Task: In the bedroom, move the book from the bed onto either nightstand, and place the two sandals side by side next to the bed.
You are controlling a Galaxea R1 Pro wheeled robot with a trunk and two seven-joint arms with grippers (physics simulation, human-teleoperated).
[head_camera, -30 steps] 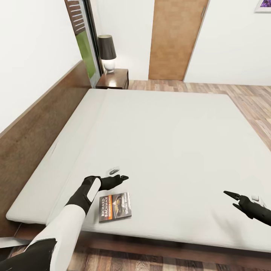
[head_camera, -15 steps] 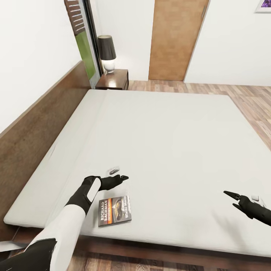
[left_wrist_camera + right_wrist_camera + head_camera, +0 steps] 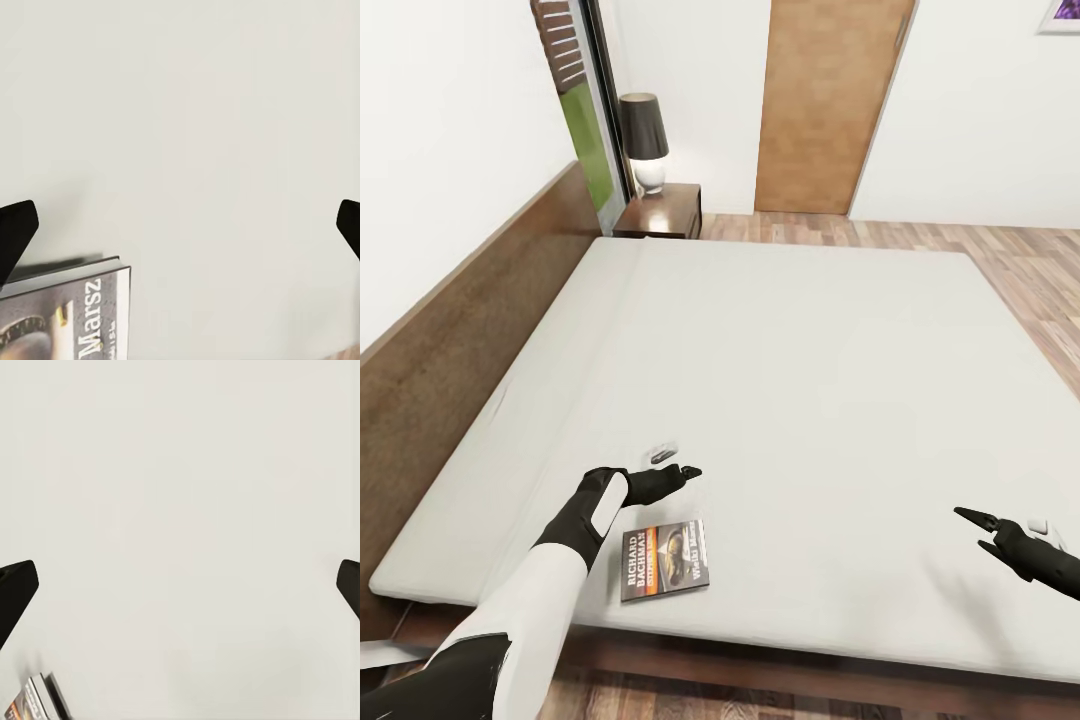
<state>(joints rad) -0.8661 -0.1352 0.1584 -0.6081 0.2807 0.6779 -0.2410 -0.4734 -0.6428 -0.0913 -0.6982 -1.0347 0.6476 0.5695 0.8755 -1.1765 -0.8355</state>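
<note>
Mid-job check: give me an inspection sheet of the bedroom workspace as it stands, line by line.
Surface: bed, pale mattress, bare apart from the book.
Job's things: book lies flat, cover up, near the mattress's front edge; nightstand stands at the bed's far corner; sandals: nothing seen.
Clutter: lamp on the nightstand top.
Grippers: left pincer open, above the mattress just beyond the book, holding nothing; right pincer open, empty, over the mattress further right.
Cables: nothing seen.
Surroundings: wooden headboard, window, door, plank floor.
</note>
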